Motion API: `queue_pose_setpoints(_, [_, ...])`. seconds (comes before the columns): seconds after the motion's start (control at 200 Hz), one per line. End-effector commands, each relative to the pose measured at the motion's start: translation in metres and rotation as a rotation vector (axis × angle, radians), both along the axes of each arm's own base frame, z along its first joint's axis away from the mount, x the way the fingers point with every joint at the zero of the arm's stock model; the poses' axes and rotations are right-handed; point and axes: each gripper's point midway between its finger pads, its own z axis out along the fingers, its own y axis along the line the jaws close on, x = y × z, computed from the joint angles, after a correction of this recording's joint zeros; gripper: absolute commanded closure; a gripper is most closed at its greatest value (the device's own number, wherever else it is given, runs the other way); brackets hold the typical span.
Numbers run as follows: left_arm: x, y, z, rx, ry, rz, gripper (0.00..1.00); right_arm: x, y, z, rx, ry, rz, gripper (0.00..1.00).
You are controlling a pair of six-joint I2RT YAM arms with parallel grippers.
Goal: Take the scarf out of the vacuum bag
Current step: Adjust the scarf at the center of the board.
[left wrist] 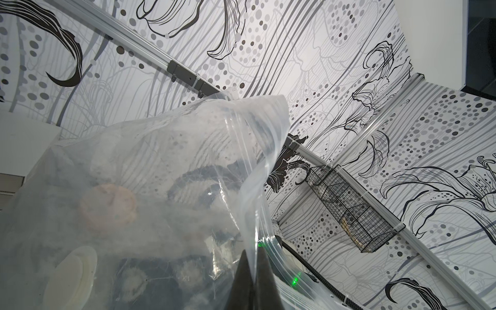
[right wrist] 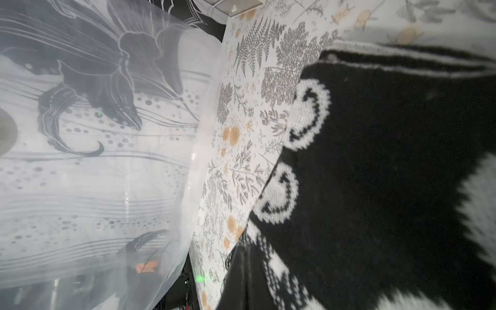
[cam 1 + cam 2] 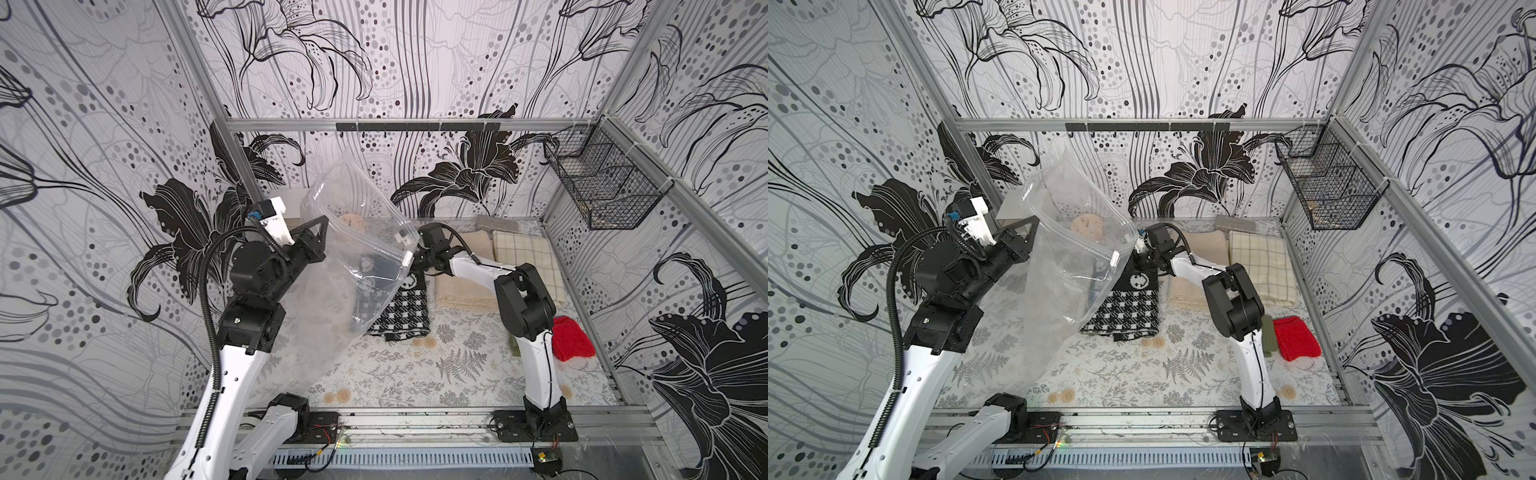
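Note:
The vacuum bag (image 3: pixel 353 232) (image 3: pixel 1067 232) is a big clear plastic bag held up off the table. My left gripper (image 3: pixel 321 226) (image 3: pixel 1034 222) (image 1: pixel 251 255) is shut on its edge by the zip strip. Its white slider (image 3: pixel 407 258) (image 3: pixel 1115 258) hangs at the lower corner, and the round white valve disc (image 1: pixel 77 273) shows through the plastic. The scarf (image 3: pixel 405 309) (image 3: pixel 1129 307) (image 2: pixel 375 161) is black and white knit and lies on the tablecloth. My right gripper (image 3: pixel 417 259) (image 3: pixel 1139 257) (image 2: pixel 247 249) is shut and empty above the scarf. In the right wrist view a strip of cloth separates scarf and bag (image 2: pixel 94 161).
Folded cream towels (image 3: pixel 465 266) and a checked cloth (image 3: pixel 523 249) lie behind the right arm. A red knit piece (image 3: pixel 571 338) sits at the right edge beside a green one (image 3: pixel 515 345). A wire basket (image 3: pixel 602 187) hangs on the right wall. A round wooden disc (image 3: pixel 353 220) lies behind the bag.

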Motion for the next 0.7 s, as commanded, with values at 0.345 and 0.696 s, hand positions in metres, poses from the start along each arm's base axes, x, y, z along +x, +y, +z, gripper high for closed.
queue_pose_setpoints(0.345, [0.001,-0.006,0.010,0.021,-0.046,-0.039,1.00,0.024,-0.008,-0.079,-0.117,0.120,0.000,1.00])
queue_pose_setpoints(0.696, [0.011,-0.009,-0.006,0.033,-0.021,-0.047,1.00,0.047,-0.025,0.012,-0.062,-0.020,-0.043,1.00])
